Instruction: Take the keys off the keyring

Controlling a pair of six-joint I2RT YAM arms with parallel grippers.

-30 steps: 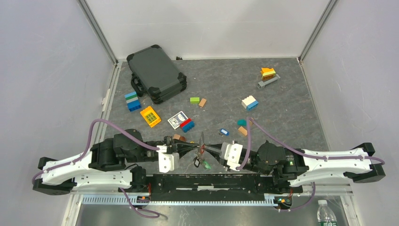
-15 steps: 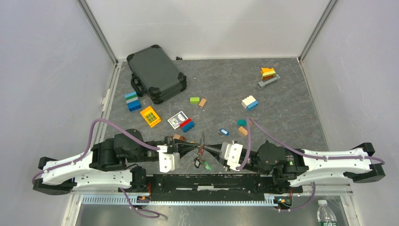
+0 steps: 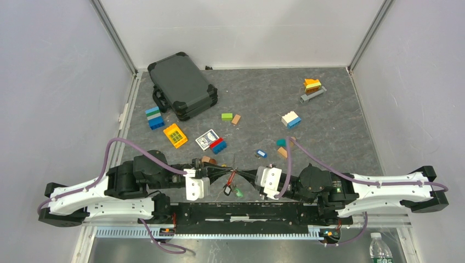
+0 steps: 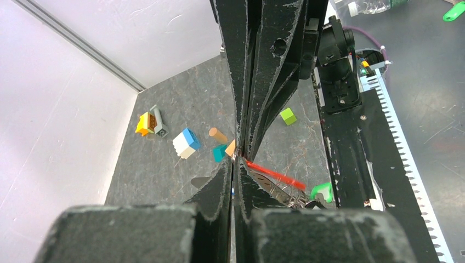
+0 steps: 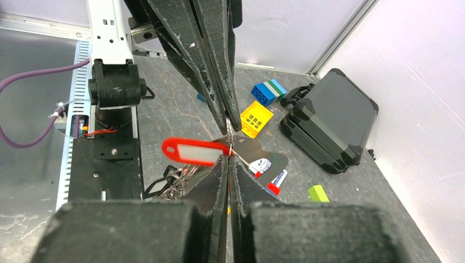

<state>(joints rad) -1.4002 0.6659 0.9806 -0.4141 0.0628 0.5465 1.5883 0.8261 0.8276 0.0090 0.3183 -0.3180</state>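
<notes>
1. At 6 o'clock on the table, by the near edge, the left gripper [image 3: 221, 173] and the right gripper [image 3: 245, 175] meet tip to tip above the grey mat [image 3: 329, 137].
2. The left gripper's jaws are pressed fully together on the thin wire of the keyring [image 3: 234, 165], which it takes from the 9 o'clock side.
3. The right gripper's jaws are drawn in to a bare sliver, and they pinch the same wire from 3 o'clock. The ring sits held between the two tips, off the mat.
4. Towards 6 o'clock of that pinch a red tag [image 5: 196, 152] sticks out sideways from the ring. The silver keys [image 5: 174, 183] hang bunched below it with a black tag [image 3: 227, 190] and a green tag [image 3: 239, 193].
5. By my reading the work is at an early stage. The bunch is still threaded on, and each key has yet to be worked off the wire.
6. At 1 o'clock from the grippers a small blue-headed piece [image 3: 261, 154] lies apart on the mat. It may be a key already freed, but it is too small to tell.
7. Farther off at 11 o'clock lie a card box [image 3: 207, 138] and a black case [image 3: 183, 85]. Toy blocks [image 3: 291, 119] are scattered from 12 to 2 o'clock.
</notes>
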